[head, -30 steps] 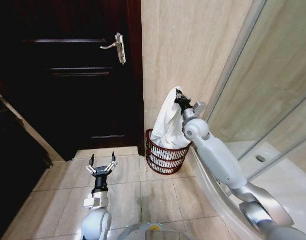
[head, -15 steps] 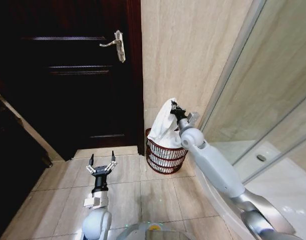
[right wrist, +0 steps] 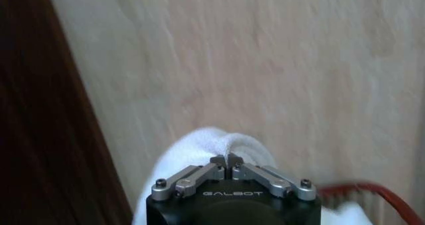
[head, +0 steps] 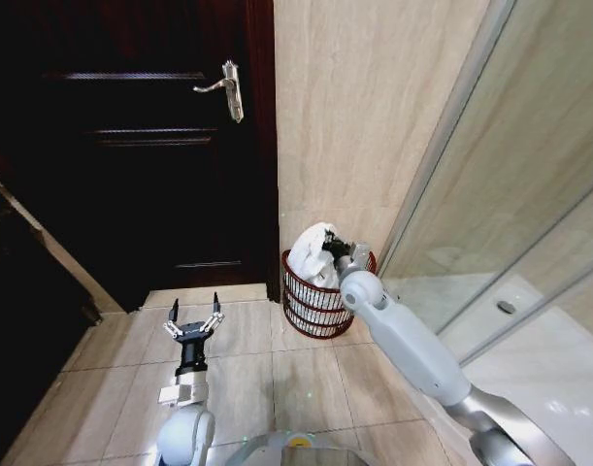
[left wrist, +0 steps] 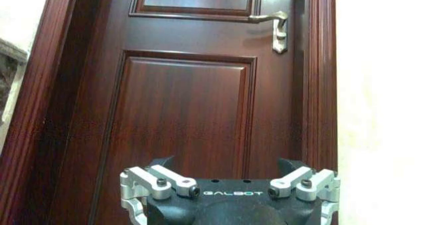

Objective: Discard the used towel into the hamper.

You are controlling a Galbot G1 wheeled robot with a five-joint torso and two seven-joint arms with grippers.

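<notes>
The right pincer (head: 331, 246) sits just above the rim of the hamper (head: 315, 301), its fingers pinched together on a fold of the white towel (head: 312, 248). From the right wrist view the two metal fingertips (right wrist: 219, 161) meet at a peak of cloth, and the towel (right wrist: 199, 150) bulges up around and ahead of them. Beyond the pincer (right wrist: 226, 161) is the pale tiled wall (right wrist: 265, 60), and off to one side the red rim of the hamper (right wrist: 371, 190) curves past.

The towel is bunched in the mouth of the hamper, most of it heaped on the door side of the right pincer, with its lower part down inside the dark reddish wire basket. The hamper stands on the floor (head: 277, 379) in the corner beneath the pincer, against the wall and just beside the frame of the dark wooden door (head: 131, 146). A glass shower screen (head: 500, 194) runs along the arm's outer side.

The left pincer (head: 193, 324) hangs low over the floor tiles, well apart from the hamper, fingers spread wide and holding nothing. In its own wrist view the pincer (left wrist: 226, 177) faces the door (left wrist: 192, 110), with the lever handle (left wrist: 275, 26) high above it.
</notes>
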